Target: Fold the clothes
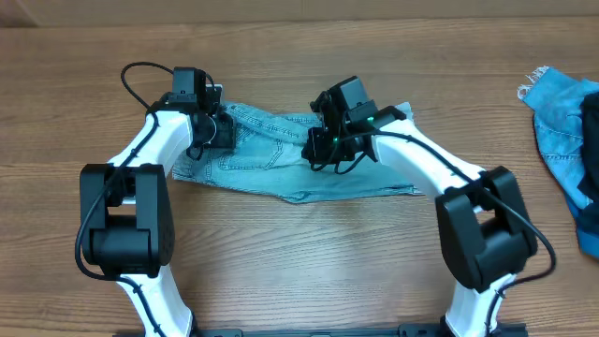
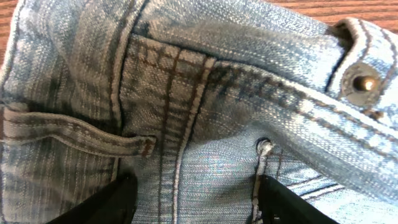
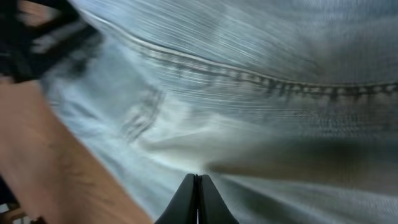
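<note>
A pale light-blue pair of jeans [image 1: 271, 164] lies bunched on the wooden table between my two arms. My left gripper [image 1: 213, 131] is down at its left end, over the waistband. In the left wrist view it [image 2: 196, 208] is open, its dark fingers [image 2: 106, 205] standing on either side of a stitched seam, near a belt loop [image 2: 81, 134] and a metal button [image 2: 364, 83]. My right gripper [image 1: 323, 145] is over the middle of the jeans. In the blurred right wrist view it [image 3: 197, 186] is shut, tips together against the denim [image 3: 249, 93], with nothing visible between them.
A medium-blue denim garment [image 1: 562, 112] with frayed white edges lies at the far right edge of the table. Bare wooden tabletop [image 1: 309, 253] stretches in front of the jeans. The arm bases [image 1: 126, 225] stand at the near edge.
</note>
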`<action>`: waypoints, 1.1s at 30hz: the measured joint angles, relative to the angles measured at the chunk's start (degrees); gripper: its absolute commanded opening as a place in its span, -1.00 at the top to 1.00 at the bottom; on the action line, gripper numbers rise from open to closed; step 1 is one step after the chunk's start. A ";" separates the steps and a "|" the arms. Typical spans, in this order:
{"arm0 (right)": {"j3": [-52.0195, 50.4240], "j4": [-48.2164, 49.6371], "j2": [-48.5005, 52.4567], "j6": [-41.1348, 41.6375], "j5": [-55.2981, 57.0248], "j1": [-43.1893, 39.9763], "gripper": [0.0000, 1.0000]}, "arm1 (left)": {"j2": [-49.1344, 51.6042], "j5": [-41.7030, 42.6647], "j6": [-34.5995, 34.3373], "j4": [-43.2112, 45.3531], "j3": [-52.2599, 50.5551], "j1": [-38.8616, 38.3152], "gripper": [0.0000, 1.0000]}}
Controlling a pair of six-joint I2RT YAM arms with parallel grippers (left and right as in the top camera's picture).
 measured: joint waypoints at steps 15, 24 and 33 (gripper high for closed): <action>0.00 25.31 7.06 0.22 12.33 -5.20 0.92 | 0.00 0.00 0.00 -0.42 0.07 0.00 -0.32; 5.88 11.54 6.84 -1.33 3.78 -18.78 0.92 | 0.00 0.00 1.29 -1.51 0.48 0.00 -0.32; 7.37 -8.07 -0.35 -2.16 -1.40 -15.39 0.92 | -6.14 0.81 1.62 -1.44 3.15 -0.79 -0.33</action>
